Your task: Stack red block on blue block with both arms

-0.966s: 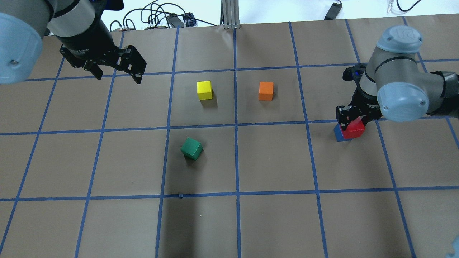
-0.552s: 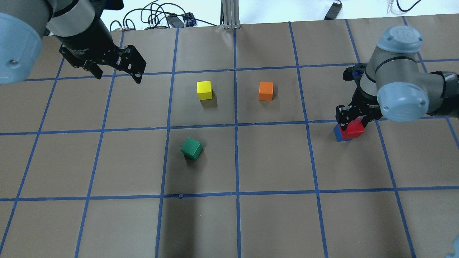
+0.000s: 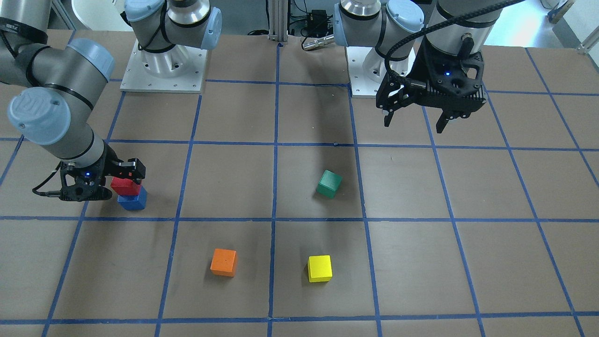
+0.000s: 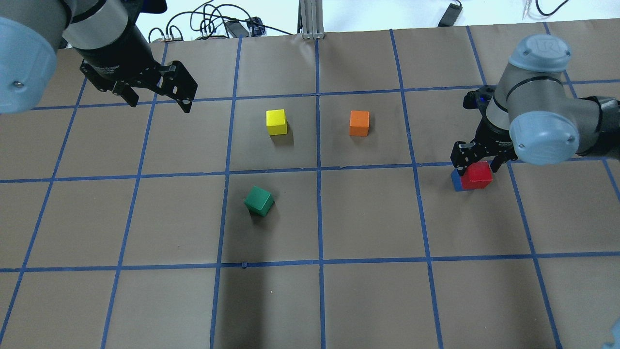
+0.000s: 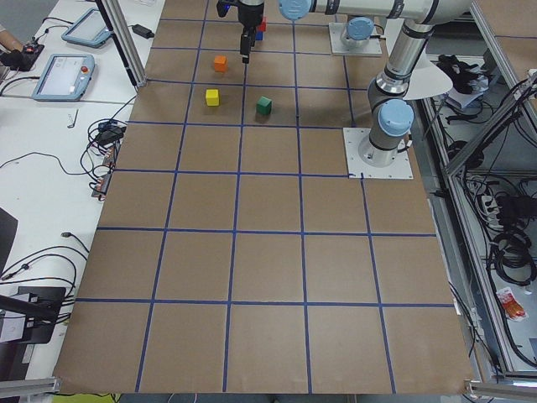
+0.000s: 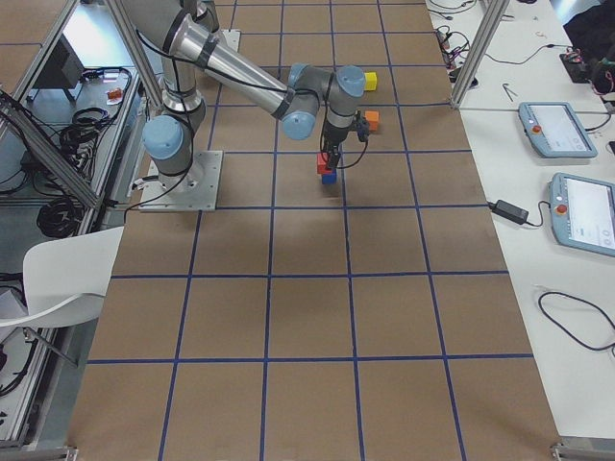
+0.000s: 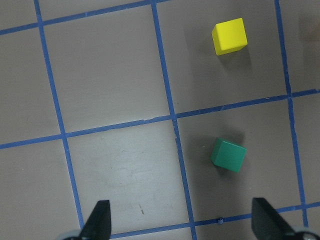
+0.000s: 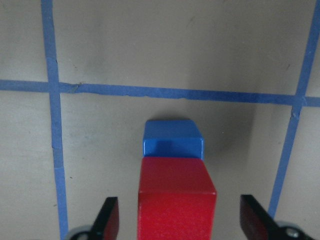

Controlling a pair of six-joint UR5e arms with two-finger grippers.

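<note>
Where the red block (image 8: 176, 210) rests on top of the blue block (image 8: 172, 139), the two form a stack on the right side of the table (image 4: 368, 300), just beside a blue tape line (image 8: 170, 92). The right gripper (image 4: 477, 167) sits low over this stack. Its fingers (image 8: 108, 220) are spread, one on each side of the red block, with a visible gap to either face. The left gripper (image 4: 160, 104) hangs above the table's far left, well apart from the stack, its fingers likewise spread and holding nothing. A green block (image 4: 259, 200), a yellow block (image 4: 276, 121) and an orange block (image 4: 359, 122) lie separately near the table's middle.
</note>
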